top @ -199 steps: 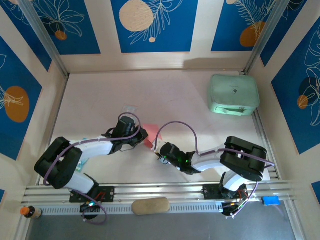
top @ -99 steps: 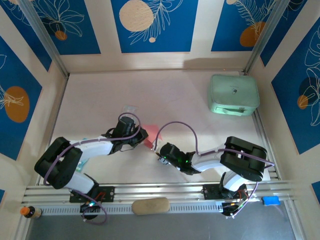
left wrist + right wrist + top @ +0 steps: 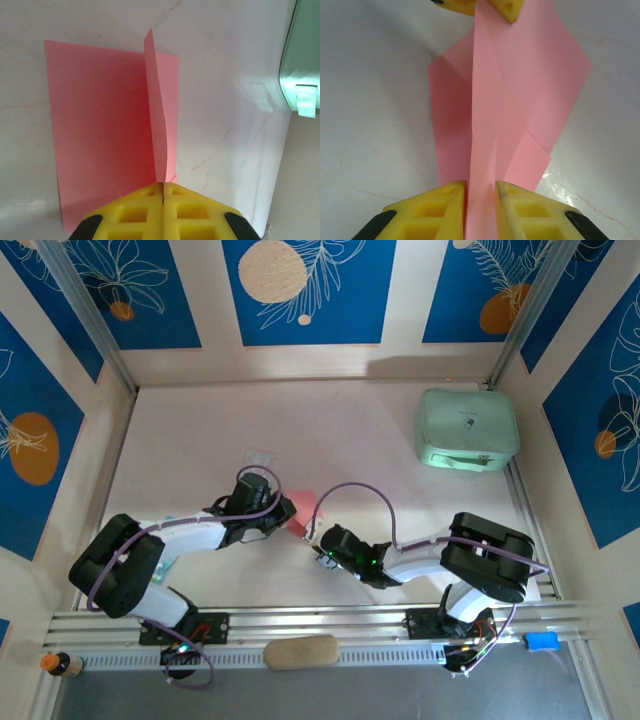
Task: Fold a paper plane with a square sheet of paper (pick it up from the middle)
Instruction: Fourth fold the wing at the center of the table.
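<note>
Your left gripper (image 3: pixel 162 186) is clenched tight, its yellow fingers (image 3: pixel 135 212) meeting with no gap. They pinch the near end of a fold that stands up from the square sheet of paper (image 3: pixel 100 125). Your right gripper (image 3: pixel 480 187) has its jaws only narrowly parted, and the raised band of the sheet (image 3: pixel 520 90) fills the gap, with a finger on each side.

From above, the sheet (image 3: pixel 303 505) sits on the pale table (image 3: pixel 200 430) near its middle, directly between the left gripper (image 3: pixel 285 512) and the right gripper (image 3: pixel 312 538), well apart from the mint-green case (image 3: pixel 467 430).

The paper is salmon-pink and matte. A ridge along its middle runs from one gripper to the other, and the sides slope down to the table. In the left wrist view the wider flat part lies left of the ridge.
</note>
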`<state>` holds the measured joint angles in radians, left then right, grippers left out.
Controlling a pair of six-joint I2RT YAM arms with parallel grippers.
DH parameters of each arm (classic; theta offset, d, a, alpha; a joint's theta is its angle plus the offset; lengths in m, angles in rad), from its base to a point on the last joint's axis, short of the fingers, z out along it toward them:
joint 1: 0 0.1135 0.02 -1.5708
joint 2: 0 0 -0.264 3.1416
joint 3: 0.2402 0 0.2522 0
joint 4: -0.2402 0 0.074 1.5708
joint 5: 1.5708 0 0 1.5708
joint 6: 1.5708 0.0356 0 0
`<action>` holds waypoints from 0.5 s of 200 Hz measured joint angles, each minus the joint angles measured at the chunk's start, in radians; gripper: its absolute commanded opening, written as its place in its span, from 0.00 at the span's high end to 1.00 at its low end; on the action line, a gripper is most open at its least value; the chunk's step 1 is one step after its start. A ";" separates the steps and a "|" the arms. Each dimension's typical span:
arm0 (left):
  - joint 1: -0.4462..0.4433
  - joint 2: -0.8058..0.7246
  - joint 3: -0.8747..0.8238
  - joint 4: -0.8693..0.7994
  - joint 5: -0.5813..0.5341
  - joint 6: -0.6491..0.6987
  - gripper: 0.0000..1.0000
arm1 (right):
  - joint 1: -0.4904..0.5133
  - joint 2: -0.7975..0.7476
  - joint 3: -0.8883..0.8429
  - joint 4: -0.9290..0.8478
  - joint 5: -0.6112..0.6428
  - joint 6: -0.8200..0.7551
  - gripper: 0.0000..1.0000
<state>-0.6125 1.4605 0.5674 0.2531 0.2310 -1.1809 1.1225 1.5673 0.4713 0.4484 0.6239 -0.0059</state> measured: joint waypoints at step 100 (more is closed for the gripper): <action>0.000 0.000 0.000 -0.001 0.000 0.000 0.98 | -0.001 0.000 0.000 -0.001 -0.003 0.007 0.83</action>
<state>-0.6128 1.4605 0.5674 0.2523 0.2310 -1.1809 1.1217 1.5673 0.4713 0.4473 0.6209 0.0010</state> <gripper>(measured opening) 0.041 0.185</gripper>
